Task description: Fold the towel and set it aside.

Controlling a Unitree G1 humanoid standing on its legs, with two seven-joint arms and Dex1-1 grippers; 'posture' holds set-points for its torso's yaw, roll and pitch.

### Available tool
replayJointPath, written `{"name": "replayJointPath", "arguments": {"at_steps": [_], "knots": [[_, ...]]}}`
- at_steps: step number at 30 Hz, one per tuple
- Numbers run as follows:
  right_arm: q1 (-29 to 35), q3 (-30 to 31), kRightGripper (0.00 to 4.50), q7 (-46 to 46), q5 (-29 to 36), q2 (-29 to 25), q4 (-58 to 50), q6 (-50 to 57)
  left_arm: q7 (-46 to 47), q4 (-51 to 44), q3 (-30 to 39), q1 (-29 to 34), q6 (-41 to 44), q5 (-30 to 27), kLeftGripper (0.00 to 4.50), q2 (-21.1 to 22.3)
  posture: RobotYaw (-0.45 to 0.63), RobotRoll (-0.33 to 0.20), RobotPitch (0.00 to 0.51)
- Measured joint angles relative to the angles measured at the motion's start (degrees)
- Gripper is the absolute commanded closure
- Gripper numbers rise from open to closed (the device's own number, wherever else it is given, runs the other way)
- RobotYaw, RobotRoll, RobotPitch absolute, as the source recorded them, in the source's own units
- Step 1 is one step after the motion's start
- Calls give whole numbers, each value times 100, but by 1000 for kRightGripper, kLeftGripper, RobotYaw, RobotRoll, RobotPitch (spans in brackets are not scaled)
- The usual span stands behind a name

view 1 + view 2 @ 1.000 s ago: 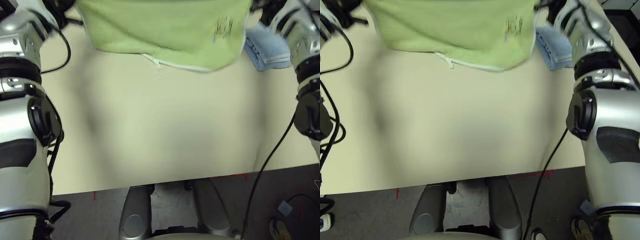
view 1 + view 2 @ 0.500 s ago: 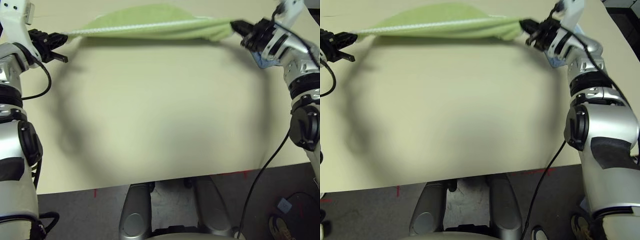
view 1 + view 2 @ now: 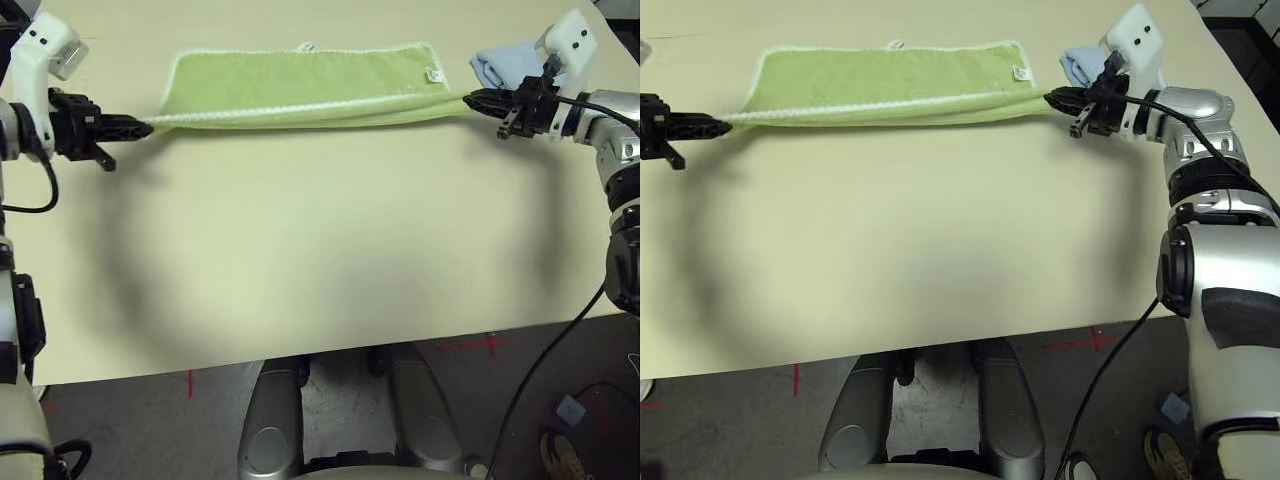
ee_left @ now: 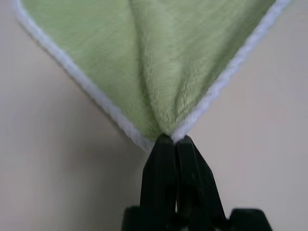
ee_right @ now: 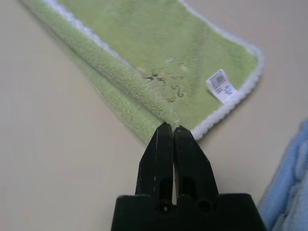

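Note:
The light green towel (image 3: 300,82) with white edging lies stretched across the far part of the table, its far half flat and its near edge pulled taut between both grippers. My left gripper (image 3: 143,127) is shut on the towel's left near corner (image 4: 166,130). At the right near corner (image 5: 166,118), my right gripper (image 3: 472,98) is shut on the cloth. A small white tag (image 5: 221,85) and a dark embroidered logo (image 5: 166,82) show near that right end.
A folded light blue cloth (image 3: 505,68) lies on the table just beyond my right gripper, close to the towel's right end. The cream table (image 3: 320,250) stretches bare towards me; its front edge runs across the lower picture, with grey floor below.
Both arms have come down and drawn back towards me. The towel, held up high a second ago, now lies low on the far table, its far half flat and near edge taut.

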Motion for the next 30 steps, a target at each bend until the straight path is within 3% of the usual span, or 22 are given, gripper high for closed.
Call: {"name": "replayJointPath", "arguments": {"at_steps": [3, 7, 12, 15, 22, 30], "knots": [[5, 51, 4500, 384, -29, -41, -15, -29, -578, -348, -390, 78, 211, -62, 4446, 196, -8, 0, 341], [11, 174, 4500, 350, -178, -52, -20, -327, -752, -1226, -1056, 256, 943, -784, 4446, 667, -7, 0, 338], [10, 255, 4500, 166, -335, -52, 4, -565, -782, -2183, -1352, 554, 1985, -1452, 4446, 989, 3, 0, 338], [11, 257, 4500, 537, -317, -120, 48, -581, -785, -2490, -1385, 679, 2272, -1572, 4446, 1100, 5, 0, 338], [71, 322, 4500, 1837, -227, -572, 15, -719, -786, -2263, -1609, 669, 1832, -1300, 4446, 1273, -7, 0, 342], [343, 786, 4500, 1853, -684, -667, 12, -2114, -799, -2198, -2270, 397, 1077, -1349, 4446, 1673, 1, 0, 342]]}}
